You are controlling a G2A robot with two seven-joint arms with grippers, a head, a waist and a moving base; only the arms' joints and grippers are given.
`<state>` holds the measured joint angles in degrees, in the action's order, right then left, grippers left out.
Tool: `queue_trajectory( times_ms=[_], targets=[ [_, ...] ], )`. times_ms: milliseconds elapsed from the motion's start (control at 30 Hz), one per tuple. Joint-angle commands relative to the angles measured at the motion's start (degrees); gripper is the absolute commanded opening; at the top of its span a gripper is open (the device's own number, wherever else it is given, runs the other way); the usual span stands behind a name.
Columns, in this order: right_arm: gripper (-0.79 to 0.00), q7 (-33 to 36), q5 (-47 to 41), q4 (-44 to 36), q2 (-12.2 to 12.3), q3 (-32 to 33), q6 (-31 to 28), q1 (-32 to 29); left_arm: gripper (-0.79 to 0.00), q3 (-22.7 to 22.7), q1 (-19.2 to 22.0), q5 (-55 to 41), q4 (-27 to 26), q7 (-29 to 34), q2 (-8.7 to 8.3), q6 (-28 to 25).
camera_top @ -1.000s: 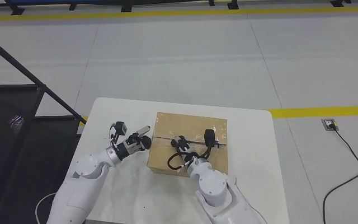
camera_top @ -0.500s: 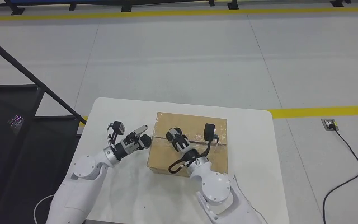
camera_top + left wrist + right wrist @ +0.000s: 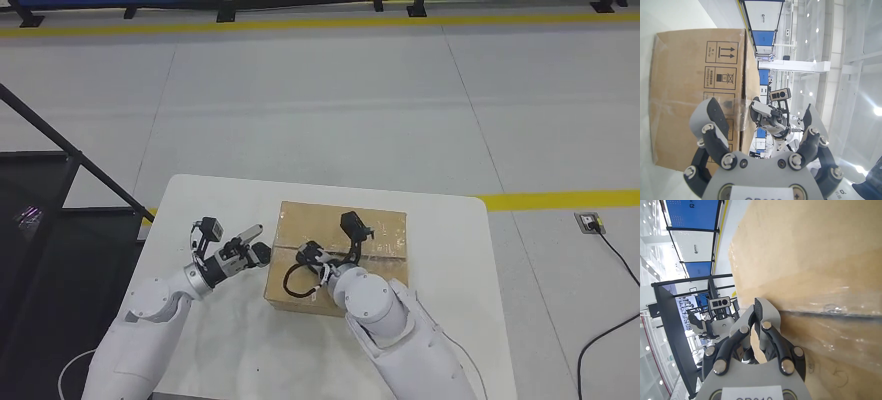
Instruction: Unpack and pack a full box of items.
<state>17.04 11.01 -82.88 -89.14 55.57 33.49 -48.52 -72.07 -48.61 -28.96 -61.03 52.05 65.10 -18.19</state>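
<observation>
The brown cardboard box [image 3: 300,222] stands on the white table [image 3: 450,260] with its top flaps shut and a strip of clear tape [image 3: 829,311] over the centre seam, so its contents are hidden. It sits upright, taped face up. The seam runs crosswise, from the wall facing the left pincer [image 3: 258,245] to the opposite wall. The left pincer hangs just beside that wall, fingers spread wide with nothing between them, pointing at where the tape folds over the edge. The right pincer [image 3: 308,250] is low on the box top, pads pressed together on nothing, its tip at the seam near that same edge. Whether it touches the cardboard cannot be told.
</observation>
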Motion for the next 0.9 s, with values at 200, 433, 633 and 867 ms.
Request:
queue_trajectory(
  times_ms=[200, 433, 633, 867],
  targets=[
    [-0.785, 1.8, 5.3, -5.5, 1.1, 2.0, 5.5, -2.8, 0.0, -0.1, 0.2, 0.0, 0.0, 0.1, 0.05, 0.1],
    [-0.785, 1.6, 10.4, -10.1, 2.2, 5.2, 11.5, -6.0, 0.0, -0.1, 0.7, -0.3, 0.4, 0.3, 0.18, -0.1],
    [-0.785, 1.7, 11.4, -11.3, 2.6, 7.4, 13.5, -7.1, 0.0, -0.3, 1.0, -0.5, 0.8, 0.5, 0.2, -0.3],
    [-0.785, 1.0, 11.6, -16.4, 3.3, 11.0, 12.3, -11.6, 0.0, -0.6, 1.1, -0.5, 1.2, 0.7, 0.18, -0.3]
  ],
)
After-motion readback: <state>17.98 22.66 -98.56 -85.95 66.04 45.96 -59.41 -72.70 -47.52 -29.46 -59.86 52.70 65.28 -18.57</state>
